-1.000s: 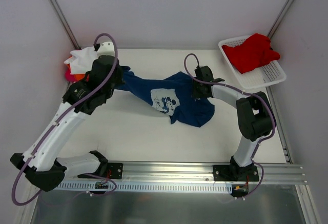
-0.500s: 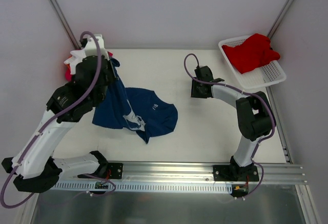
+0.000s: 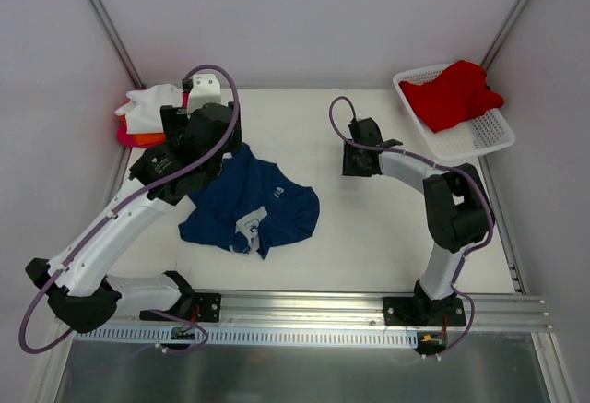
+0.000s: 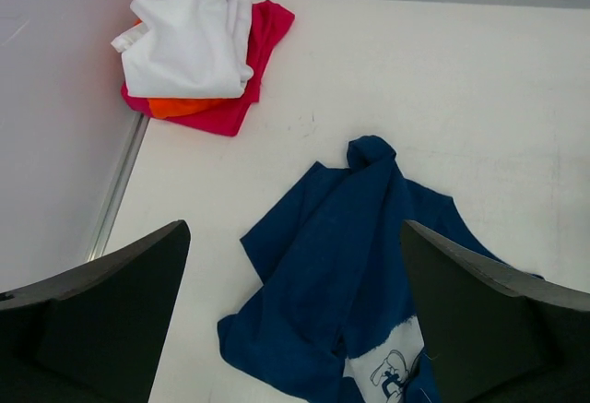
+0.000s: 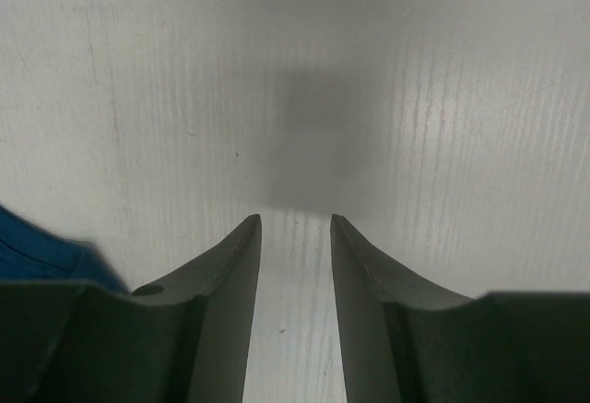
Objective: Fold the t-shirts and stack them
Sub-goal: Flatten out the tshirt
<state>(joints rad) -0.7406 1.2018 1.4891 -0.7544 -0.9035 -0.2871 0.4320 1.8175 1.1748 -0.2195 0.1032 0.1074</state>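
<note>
The navy t-shirt [image 3: 258,205] lies crumpled on the table at centre left, its white print partly folded under [image 4: 350,265]. My left gripper [image 3: 214,140] hangs above its upper edge, open wide [image 4: 295,228], holding nothing. A stack of t-shirts sits in the far left corner: white [image 4: 189,43] on top, orange [image 4: 180,106] and magenta [image 4: 263,43] beneath. My right gripper [image 3: 353,159] points down at bare table, jaws apart and empty [image 5: 295,223]. A sliver of navy cloth [image 5: 37,251] shows at the left in the right wrist view. A red t-shirt [image 3: 452,94] lies in the basket.
The white lattice basket [image 3: 489,136] stands at the far right corner, overhanging the table edge. Metal frame posts rise at the back left [image 3: 106,20] and back right [image 3: 516,11]. Both arm bases sit on a rail [image 3: 304,309] along the near edge.
The left gripper dragged the navy t-shirt leftwards, away from the right gripper, then opened and let it drop in a heap. The left arm then swung back right. The right arm stayed still.
</note>
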